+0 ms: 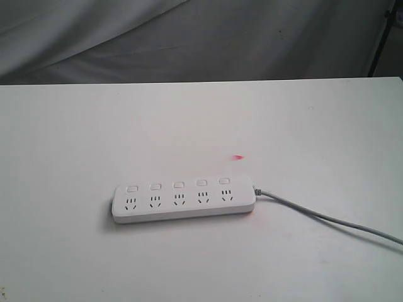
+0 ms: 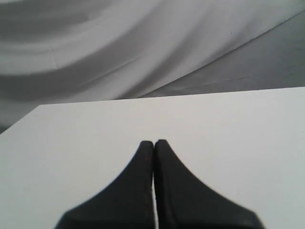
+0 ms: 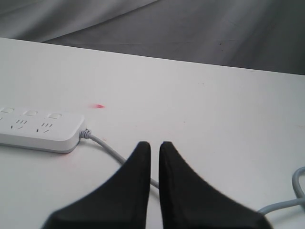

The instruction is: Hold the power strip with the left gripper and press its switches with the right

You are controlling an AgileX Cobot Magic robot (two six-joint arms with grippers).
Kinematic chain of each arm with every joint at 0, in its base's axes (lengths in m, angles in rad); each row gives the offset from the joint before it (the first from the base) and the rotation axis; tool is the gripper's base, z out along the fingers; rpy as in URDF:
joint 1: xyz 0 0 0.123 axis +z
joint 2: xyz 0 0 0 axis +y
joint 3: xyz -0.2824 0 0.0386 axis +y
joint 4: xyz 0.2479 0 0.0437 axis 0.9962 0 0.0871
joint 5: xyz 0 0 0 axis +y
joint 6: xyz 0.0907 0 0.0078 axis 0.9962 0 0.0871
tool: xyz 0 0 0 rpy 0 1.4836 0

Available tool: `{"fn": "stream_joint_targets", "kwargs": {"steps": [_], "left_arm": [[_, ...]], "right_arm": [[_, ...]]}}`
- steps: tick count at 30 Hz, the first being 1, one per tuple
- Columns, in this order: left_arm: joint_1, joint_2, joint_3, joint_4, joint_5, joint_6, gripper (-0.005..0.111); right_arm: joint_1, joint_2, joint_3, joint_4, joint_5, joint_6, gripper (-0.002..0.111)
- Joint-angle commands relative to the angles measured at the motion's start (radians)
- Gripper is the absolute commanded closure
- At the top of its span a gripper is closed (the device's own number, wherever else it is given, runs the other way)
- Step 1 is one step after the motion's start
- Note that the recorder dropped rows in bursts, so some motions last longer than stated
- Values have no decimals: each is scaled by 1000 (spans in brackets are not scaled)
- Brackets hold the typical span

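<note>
Power strip point(image 1: 184, 202) lies flat on the white counter point(image 1: 75, 138) in the exterior view, with its switches point(image 1: 178, 185) along the far edge, its cord point(image 1: 327, 218) trailing right and a red spot point(image 1: 238, 157) just beyond. Left wrist view: the left pincer point(image 2: 154, 142) is pressed together, holding nothing, above the counter. Right wrist view: the right pincer point(image 3: 155, 144) is almost together, holding nothing, over the cord near the strip's end.
</note>
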Motion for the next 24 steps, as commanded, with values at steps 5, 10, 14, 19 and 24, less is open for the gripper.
{"fn": "stream_joint_targets", "kwargs": {"steps": [5, 10, 14, 19, 24], "left_arm": [[1, -2, 6, -30, 75, -13, 107], [1, -2, 6, -33, 72, -10, 107], [1, -2, 6, -33, 72, -10, 107], [1, -2, 6, -33, 72, -8, 107], [1, -2, 6, -33, 72, -8, 107]], "right_arm": [[-7, -5, 3, 0, -1, 0, 102], [-7, -5, 3, 0, -1, 0, 102], [-7, -5, 3, 0, -1, 0, 102], [-7, -5, 3, 0, -1, 0, 102], [-7, -5, 3, 0, -1, 0, 102]]}}
